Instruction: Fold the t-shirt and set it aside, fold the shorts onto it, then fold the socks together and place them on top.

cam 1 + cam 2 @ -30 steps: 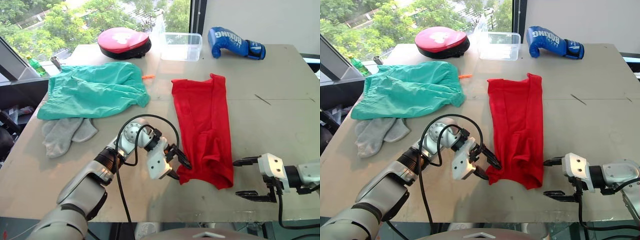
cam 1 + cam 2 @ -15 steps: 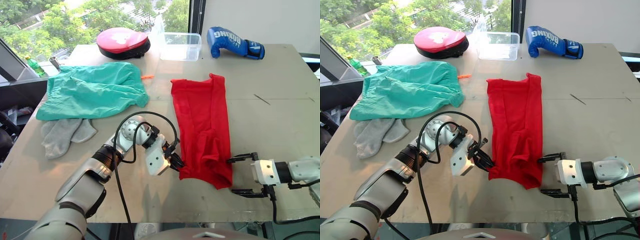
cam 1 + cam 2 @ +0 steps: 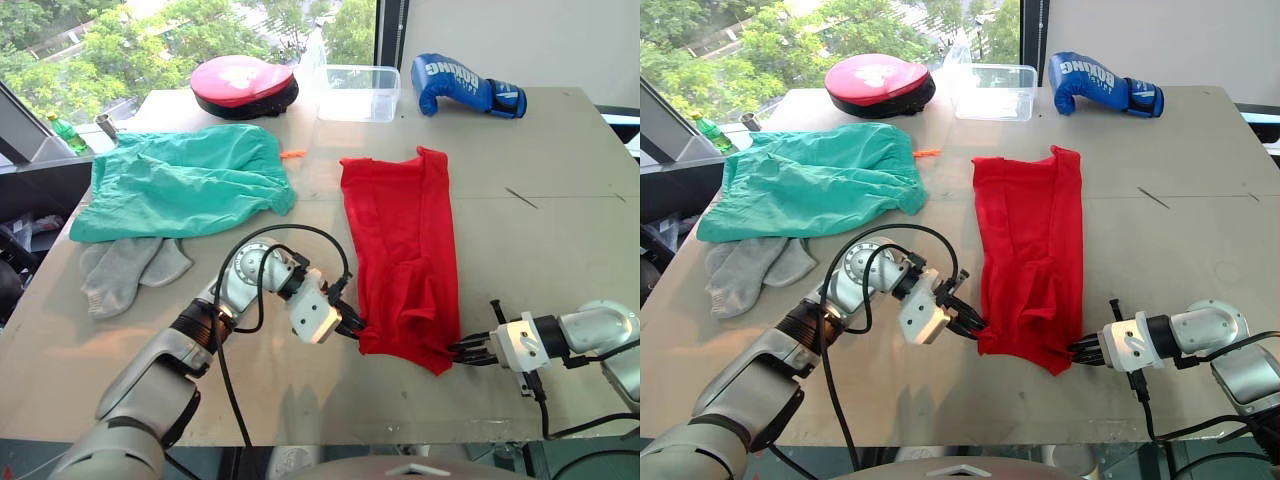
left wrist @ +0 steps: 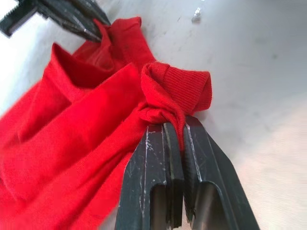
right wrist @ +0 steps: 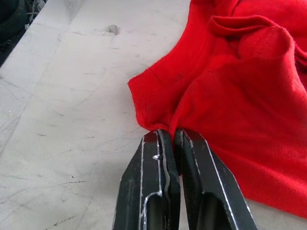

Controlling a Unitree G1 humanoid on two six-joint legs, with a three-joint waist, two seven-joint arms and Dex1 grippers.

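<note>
Grey table (image 3: 560,250) carries the t-shirt (image 3: 400,240), a long red strip at its centre. Left gripper (image 3: 352,325) pinches 1 near corner, right gripper (image 3: 462,350) the other. Shorts (image 3: 185,180) and socks (image 3: 125,270) lie far left.

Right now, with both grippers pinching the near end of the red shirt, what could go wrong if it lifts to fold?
1. The left gripper and the right gripper each pinch only a small bunch at the t-shirt edge, so the thin fabric may slip out.
2. The near end is already bunched, so the fold could come out crooked.
</note>
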